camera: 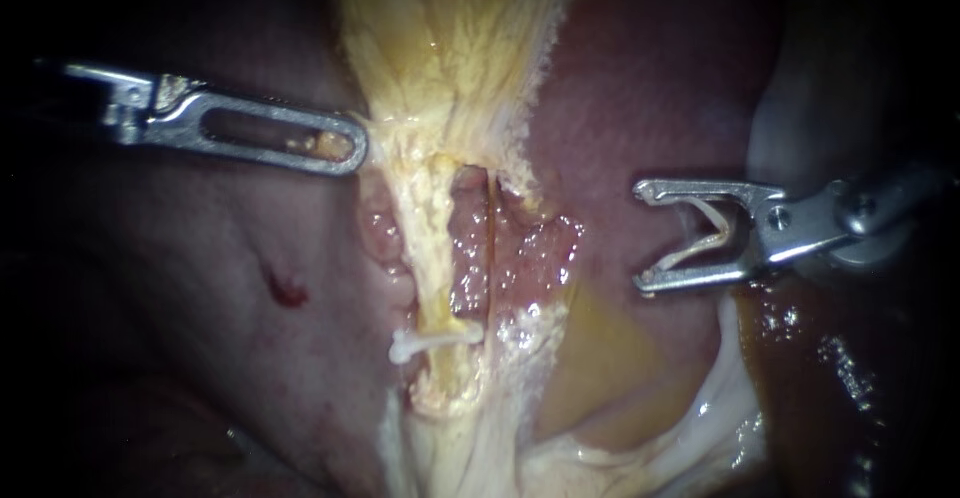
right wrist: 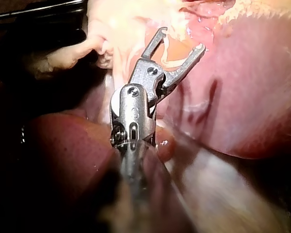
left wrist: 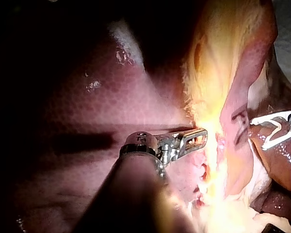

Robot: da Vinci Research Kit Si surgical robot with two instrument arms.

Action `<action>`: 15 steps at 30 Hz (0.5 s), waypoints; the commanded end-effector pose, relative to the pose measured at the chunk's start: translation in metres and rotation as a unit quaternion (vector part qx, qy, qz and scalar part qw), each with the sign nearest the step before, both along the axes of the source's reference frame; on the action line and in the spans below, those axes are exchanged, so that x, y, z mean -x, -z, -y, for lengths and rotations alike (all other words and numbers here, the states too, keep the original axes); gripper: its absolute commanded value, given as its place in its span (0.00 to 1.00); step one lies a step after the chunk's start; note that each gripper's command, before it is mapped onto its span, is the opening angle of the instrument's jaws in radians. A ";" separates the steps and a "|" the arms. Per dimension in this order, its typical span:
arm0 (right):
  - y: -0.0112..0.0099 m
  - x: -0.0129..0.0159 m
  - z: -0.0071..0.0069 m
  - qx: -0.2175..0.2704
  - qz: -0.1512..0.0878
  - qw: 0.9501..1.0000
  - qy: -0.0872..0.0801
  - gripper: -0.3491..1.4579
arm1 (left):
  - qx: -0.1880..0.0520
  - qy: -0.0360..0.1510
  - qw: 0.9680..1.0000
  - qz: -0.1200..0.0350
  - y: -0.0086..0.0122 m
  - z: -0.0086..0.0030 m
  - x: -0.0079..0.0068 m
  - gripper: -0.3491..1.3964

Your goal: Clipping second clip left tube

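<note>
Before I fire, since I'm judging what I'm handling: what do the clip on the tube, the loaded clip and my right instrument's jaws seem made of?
The clip on the tube: seemingly plastic, white, smooth, opaque, faintly glossy. The loaded clip: same white look, probably plastic too. Jaws of the right instrument: metal, silvery, with bright glints and crisp edges.

Surgical lab — bare liver (camera: 660, 88), spot-lit

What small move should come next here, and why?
Probably advance the right instrument with its loaded clip toward the left tube, above the placed clip. Its jaws stand off to the side, not yet around the tube.
</note>
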State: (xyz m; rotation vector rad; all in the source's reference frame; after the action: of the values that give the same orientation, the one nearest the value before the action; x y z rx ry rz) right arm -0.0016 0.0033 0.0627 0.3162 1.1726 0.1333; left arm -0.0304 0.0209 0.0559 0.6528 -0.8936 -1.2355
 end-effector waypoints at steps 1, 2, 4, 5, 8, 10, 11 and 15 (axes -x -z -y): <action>0.0001 -0.0002 0.0001 0.000 -0.001 1.000 0.001 0.47 | 0.000 0.000 1.000 0.000 -0.0001 0.0000 0.0000 0.00; 0.0001 -0.0006 0.0002 0.000 -0.001 1.000 0.001 0.47 | 0.000 0.000 1.000 0.000 -0.0002 0.0000 0.0000 0.00; 0.0001 -0.0013 0.0006 -0.001 -0.003 1.000 0.003 0.47 | 0.000 0.000 1.000 0.000 -0.0002 0.0001 0.0000 0.00; 0.0001 -0.0018 0.0009 -0.002 -0.006 1.000 0.005 0.47 | 0.000 0.000 1.000 0.000 -0.0002 0.0001 0.0000 0.00; -0.0002 -0.0033 0.0017 -0.003 -0.011 1.000 0.009 0.47 | 0.000 0.000 1.000 0.000 -0.0002 0.0001 0.0000 0.00; -0.0005 -0.0046 0.0025 -0.006 -0.016 1.000 0.013 0.47 | 0.000 0.000 1.000 0.000 -0.0002 0.0001 0.0000 0.00; -0.0007 -0.0051 0.0029 -0.011 -0.018 1.000 0.014 0.47 | 0.000 0.000 1.000 0.000 -0.0002 0.0001 0.0000 0.00; -0.0017 -0.0076 0.0044 -0.030 -0.025 0.999 0.016 0.47 | 0.000 0.000 1.000 0.000 -0.0002 0.0001 -0.0001 0.00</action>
State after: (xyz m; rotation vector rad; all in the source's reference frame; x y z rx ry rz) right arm 0.0065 -0.0014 0.0647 0.3964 1.2156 0.1322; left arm -0.0303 0.0207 0.0561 0.6527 -0.8941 -1.2347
